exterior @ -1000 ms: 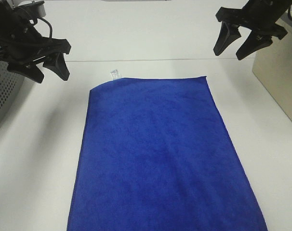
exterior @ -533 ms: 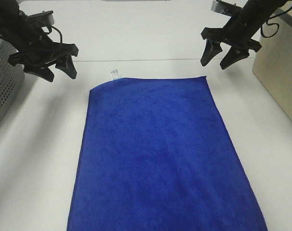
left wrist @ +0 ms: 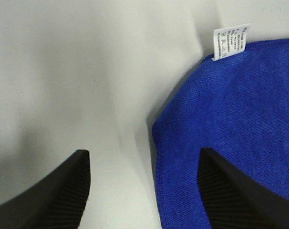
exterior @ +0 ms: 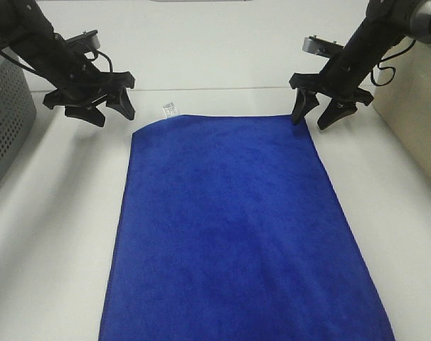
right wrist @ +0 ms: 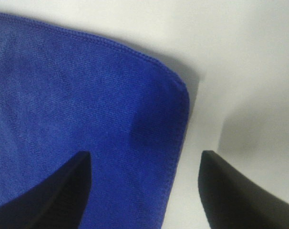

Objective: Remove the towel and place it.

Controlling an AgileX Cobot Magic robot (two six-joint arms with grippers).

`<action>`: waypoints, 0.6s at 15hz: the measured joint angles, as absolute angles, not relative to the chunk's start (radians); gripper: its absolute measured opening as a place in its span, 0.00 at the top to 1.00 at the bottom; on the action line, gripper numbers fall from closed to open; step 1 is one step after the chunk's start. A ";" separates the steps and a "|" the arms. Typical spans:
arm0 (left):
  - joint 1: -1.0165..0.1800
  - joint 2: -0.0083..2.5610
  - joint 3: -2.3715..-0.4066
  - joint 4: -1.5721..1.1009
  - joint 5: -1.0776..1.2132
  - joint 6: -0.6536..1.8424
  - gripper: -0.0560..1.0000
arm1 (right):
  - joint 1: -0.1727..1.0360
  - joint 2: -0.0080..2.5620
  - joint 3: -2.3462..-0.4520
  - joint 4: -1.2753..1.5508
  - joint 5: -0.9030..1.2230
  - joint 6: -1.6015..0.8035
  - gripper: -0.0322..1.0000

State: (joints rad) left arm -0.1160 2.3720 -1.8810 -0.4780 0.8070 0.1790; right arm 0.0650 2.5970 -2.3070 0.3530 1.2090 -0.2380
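Note:
The royal-blue towel (exterior: 237, 227) lies flat on the white table, its small white tag (exterior: 168, 109) at the far left corner. My left gripper (exterior: 109, 114) is open just left of that corner, close above the table. The left wrist view shows the towel's left edge between the two dark fingertips (left wrist: 54, 195) and the tag ahead to the right. My right gripper (exterior: 310, 117) is open, straddling the far right corner. The right wrist view shows that rounded hemmed corner (right wrist: 135, 119) between the fingertips (right wrist: 235, 195).
A grey perforated basket (exterior: 6, 114) stands at the left edge. A beige box (exterior: 414, 114) stands at the right edge. The white table (exterior: 52, 234) runs along both sides of the towel.
Both grippers have come down and inward from above the far table edge. The left one now sits beside the tagged corner and the right one over the far right corner. The towel has not moved.

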 joint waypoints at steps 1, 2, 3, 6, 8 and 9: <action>-0.116 2.381 -1.882 -0.488 0.804 0.190 0.36 | 0.065 2.609 -2.309 0.353 1.208 -0.243 0.35; -0.116 2.390 -1.882 -0.500 0.799 0.203 0.36 | 0.065 2.620 -2.310 0.353 1.201 -0.243 0.35; -0.116 2.399 -1.882 -0.509 0.787 0.216 0.36 | 0.065 2.628 -2.310 0.355 1.187 -0.243 0.35; -0.116 2.414 -1.882 -0.533 0.760 0.236 0.36 | 0.065 2.629 -2.312 0.350 1.141 -0.243 0.35; -0.116 2.426 -1.883 -0.535 0.758 0.238 0.36 | 0.065 2.629 -2.313 0.340 1.138 -0.243 0.35; -0.116 2.432 -1.883 -0.539 0.758 0.238 0.36 | 0.065 2.629 -2.313 0.337 1.138 -0.243 0.35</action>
